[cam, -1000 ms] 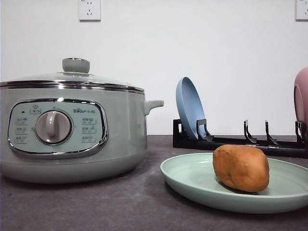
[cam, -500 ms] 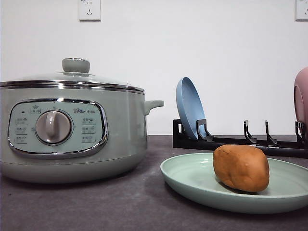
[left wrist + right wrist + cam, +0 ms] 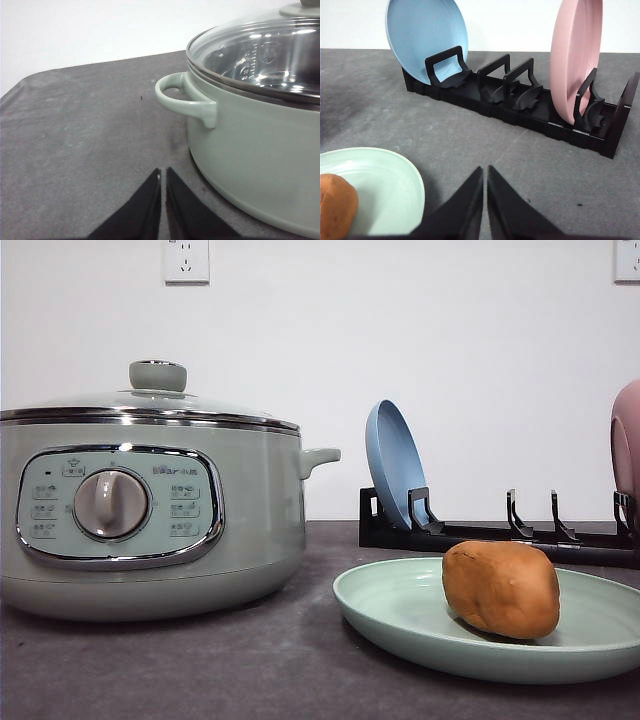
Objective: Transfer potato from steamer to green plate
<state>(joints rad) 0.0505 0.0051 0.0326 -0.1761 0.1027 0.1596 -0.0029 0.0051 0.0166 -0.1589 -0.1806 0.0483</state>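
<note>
Orange-brown against mint, the potato point(image 3: 501, 589) sits on the green plate point(image 3: 400, 615), and nothing in the front view has shifted over the last second: same potato, same plate, same steamer point(image 3: 150, 510) with its glass lid point(image 3: 260, 55) on. I read that stillness as the transfer being finished, with both arms drawn back and parked.

My left jaws point(image 3: 163, 175) are pressed together, holding nothing, low over the grey tabletop point(image 3: 85, 130); the steamer's side handle point(image 3: 186, 98) lies just ahead of them and to one side. My right jaws point(image 3: 485, 172) are likewise together and empty. Beside them lies the plate's rim with the potato well inside it; well ahead stands the black rack point(image 3: 520, 107) carrying the blue plate point(image 3: 422, 37) and the pink dish point(image 3: 576, 57).
</note>
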